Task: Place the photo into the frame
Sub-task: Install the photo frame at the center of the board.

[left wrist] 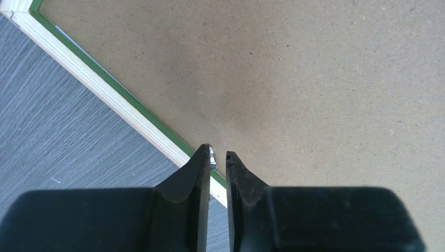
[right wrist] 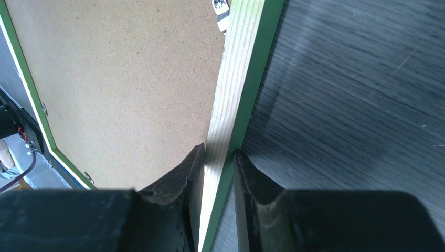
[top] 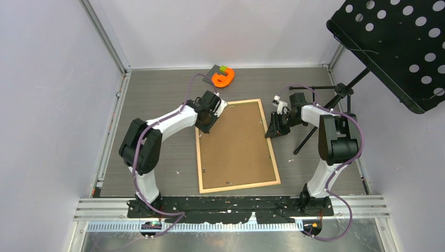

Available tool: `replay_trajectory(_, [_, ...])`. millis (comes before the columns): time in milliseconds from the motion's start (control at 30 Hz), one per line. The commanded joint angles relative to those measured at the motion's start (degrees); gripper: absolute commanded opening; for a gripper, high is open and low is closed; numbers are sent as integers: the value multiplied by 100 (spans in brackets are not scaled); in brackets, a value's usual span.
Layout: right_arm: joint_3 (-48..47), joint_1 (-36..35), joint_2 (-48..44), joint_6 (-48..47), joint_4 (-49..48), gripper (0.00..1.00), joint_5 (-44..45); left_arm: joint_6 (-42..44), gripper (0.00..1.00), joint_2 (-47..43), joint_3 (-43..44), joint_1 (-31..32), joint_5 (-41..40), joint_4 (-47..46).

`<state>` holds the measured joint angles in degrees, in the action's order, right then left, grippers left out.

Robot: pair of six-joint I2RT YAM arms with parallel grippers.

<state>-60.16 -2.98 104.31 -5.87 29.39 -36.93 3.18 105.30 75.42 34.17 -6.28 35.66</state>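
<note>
Holds the frame (right wrist: 231,94) rail clenched in the right tool (right wrist: 219,153). Cannot tell whether pinching or merely beside the metal clip (left wrist: 211,153) at the tips of the narrowed left tool (left wrist: 218,156).

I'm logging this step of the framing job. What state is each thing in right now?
frame: lying with its wood face up
backing board: seated in the frame
photo: out of sight
left gripper: narrowly open at a metal tab by the rail
right gripper: shut on the frame's rail
</note>
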Motion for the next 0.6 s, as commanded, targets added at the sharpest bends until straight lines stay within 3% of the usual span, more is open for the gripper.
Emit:
replay_trajectory(0, [-31,-80,121,-37,27,6,-211,-29,19,-256,24,-10,228,-15])
replay_trajectory(367, [-31,-79,118,-48,38,6,-215,-264,40,-140,-146,-144,20,178])
replay_trajectory(567, [-34,-81,129,-37,36,6,-223,-283,43,-166,-284,-396,178,200])
